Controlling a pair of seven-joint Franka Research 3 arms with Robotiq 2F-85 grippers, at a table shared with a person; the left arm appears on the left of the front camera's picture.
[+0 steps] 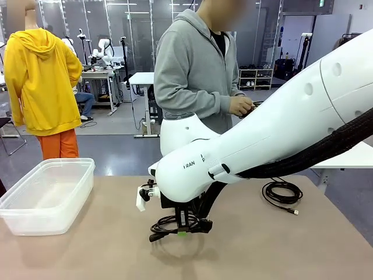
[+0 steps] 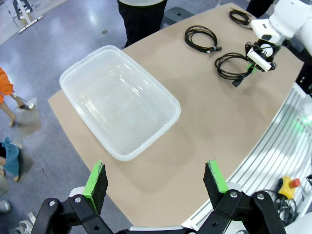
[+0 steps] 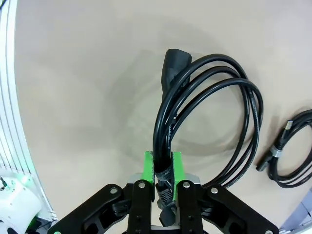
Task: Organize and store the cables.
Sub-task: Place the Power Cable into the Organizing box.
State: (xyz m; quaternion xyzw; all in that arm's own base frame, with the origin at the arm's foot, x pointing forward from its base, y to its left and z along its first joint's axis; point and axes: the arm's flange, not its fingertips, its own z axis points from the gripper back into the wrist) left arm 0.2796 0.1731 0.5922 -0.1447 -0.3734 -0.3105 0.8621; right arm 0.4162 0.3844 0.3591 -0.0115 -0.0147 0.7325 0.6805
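Currently, R gripper (image 3: 163,163) is pinched on 1 coiled cable (image 3: 209,83) near table (image 1: 262,245) ctr. Coil sits at tabletop level, with the plug end pointing away from the fingers. 2nd cable (image 1: 282,191) lies apart from it, toward the table's right edge. L gripper (image 2: 156,178) hangs high with pads spread wide, looking down on the clear bin (image 2: 117,102) at table left.
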